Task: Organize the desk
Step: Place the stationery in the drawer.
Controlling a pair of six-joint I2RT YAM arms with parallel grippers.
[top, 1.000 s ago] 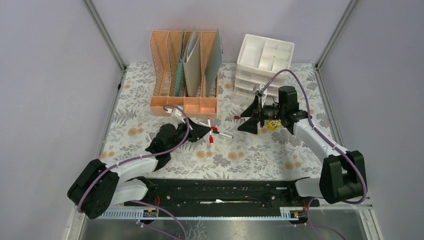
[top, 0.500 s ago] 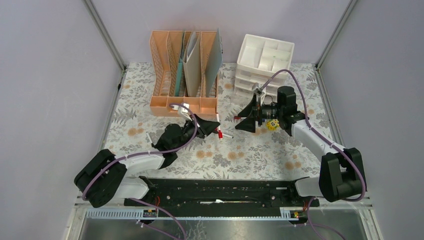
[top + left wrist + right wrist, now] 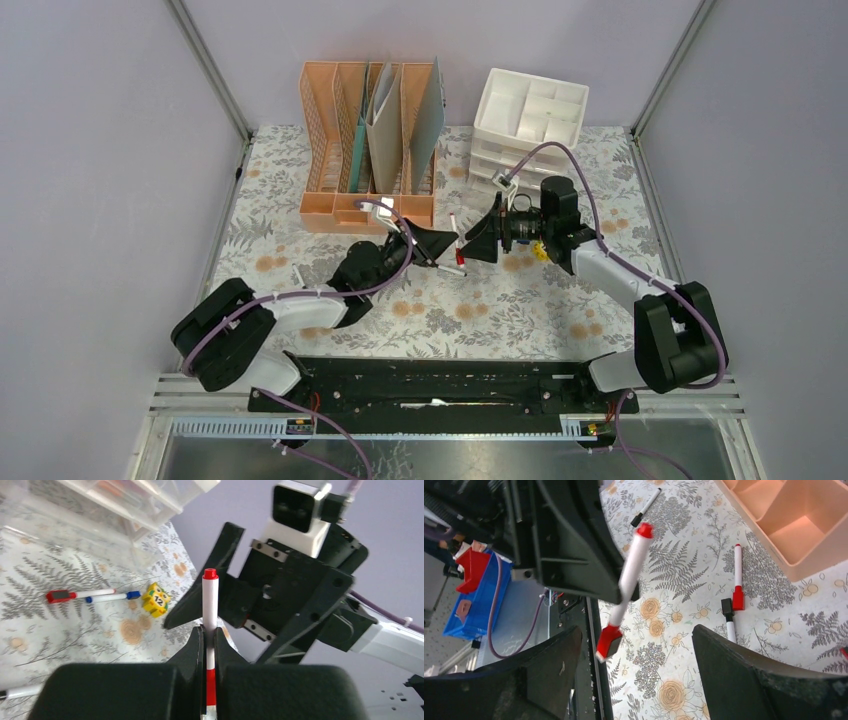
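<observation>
Counter (image 3: 520, 300) sits down below both sets of jaws, ferns and flowers all over, with a few loose pens (image 3: 737, 575) lying on it. What matters though is the red-capped marker (image 3: 210, 600). The left jaws are pinched tight on its barrel, and its long axis lies crosswise to them, right in front of the right jaws. Those are spread wide with nothing in them. From the right wrist the marker slants across the gap between them, not touching either finger as far as I can tell. Both arms reach toward the middle, wrists about level, jaws nose to nose. Looks like a handover, so I'd guess the right one pinches across the barrel.
</observation>
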